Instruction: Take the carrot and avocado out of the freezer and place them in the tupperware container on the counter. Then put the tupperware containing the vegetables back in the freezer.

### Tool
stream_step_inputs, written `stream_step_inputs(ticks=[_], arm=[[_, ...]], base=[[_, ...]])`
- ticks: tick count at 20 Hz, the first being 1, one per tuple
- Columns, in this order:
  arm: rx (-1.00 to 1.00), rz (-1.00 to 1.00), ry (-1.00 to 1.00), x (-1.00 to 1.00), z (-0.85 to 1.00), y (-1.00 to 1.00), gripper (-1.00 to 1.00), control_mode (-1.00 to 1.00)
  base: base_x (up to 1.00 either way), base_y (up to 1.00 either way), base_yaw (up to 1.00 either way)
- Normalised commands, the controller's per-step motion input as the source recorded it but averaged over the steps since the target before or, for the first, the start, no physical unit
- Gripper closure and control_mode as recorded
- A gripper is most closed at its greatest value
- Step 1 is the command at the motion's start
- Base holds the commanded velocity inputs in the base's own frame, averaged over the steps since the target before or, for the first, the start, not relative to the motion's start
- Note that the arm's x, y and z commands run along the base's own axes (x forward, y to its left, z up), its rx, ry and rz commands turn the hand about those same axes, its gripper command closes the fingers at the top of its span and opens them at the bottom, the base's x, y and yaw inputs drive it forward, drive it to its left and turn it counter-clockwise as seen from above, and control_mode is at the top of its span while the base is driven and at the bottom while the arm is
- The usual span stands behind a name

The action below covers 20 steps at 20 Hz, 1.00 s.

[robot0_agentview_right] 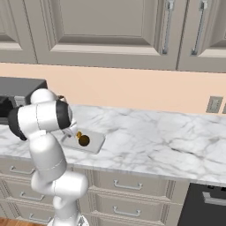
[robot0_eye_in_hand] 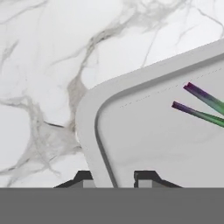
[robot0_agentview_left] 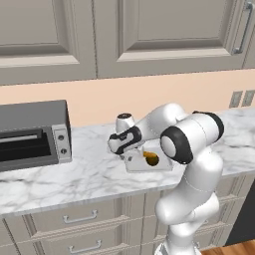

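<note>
Tupperware container [robot0_eye_in_hand: 157,144] at lower right already holds carrot [robot0_agentview_left: 147,155] and avocado [robot0_agentview_right: 84,140]; gripper [robot0_eye_in_hand: 114,177] pinches its rim, freezer return left.

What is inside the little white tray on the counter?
Inside the tupperware container sit the dark avocado and an orange bit of the carrot. The robot's arm covers the tray's left part, so more may hide there.

bench [robot0_eye_in_hand: 39,52]: white-and-grey veined marble, smooth, with a soft sheen
tupperware container [robot0_eye_in_hand: 144,144]: pale grey-white plastic, matt and smooth, its rounded rim between the jaws
avocado [robot0_agentview_right: 84,140]: dark olive-brown skin, dull
drawers [robot0_agentview_right: 128,187]: grey-beige painted panels, matt, with bright metal handles
wall cabinets [robot0_agentview_left: 164,35]: same matt grey-beige finish
toaster oven [robot0_agentview_left: 32,134]: grey metal casing, satin
</note>
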Motion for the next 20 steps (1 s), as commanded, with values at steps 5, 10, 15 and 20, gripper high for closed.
stream_step_inputs(ticks=[5,10,15,20], arm=[[-0.05,0.23,-0.18,-0.4,0.07,0.01,1.0,-1.0],[-0.31,0.43,-0.19,-0.24,0.4,0.0,1.0,-1.0],[-0.3,0.49,-0.06,-0.19,0.71,0.0,1.0,-1.0],[-0.12,0.46,0.03,-0.11,0.75,-0.01,1.0,-1.0]], base=[[0.0,0.0,0.0],[0.0,0.0,0.0],[0.0,0.0,0.0],[0.0,0.0,0.0]])
